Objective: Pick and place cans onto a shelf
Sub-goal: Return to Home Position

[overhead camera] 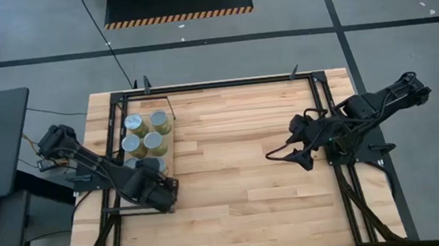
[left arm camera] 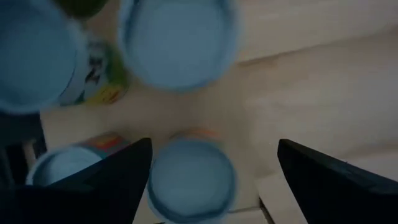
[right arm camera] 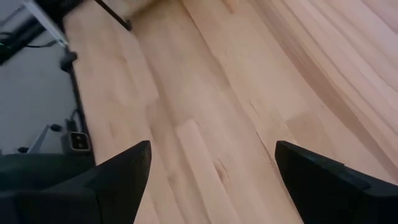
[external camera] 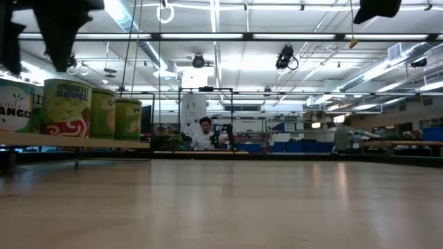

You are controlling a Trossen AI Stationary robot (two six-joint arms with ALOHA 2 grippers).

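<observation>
Ceiling strip lights flare white in your low view, laying a sheen on the tabletop; from above, your light is even, shadows faint; the cans blur at the left wrist.

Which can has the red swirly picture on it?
In the low view, find the pale shelf on the left. The can stands between a white-labelled can and two olive ones. Only its green label has a red swirl near the bottom.
</observation>
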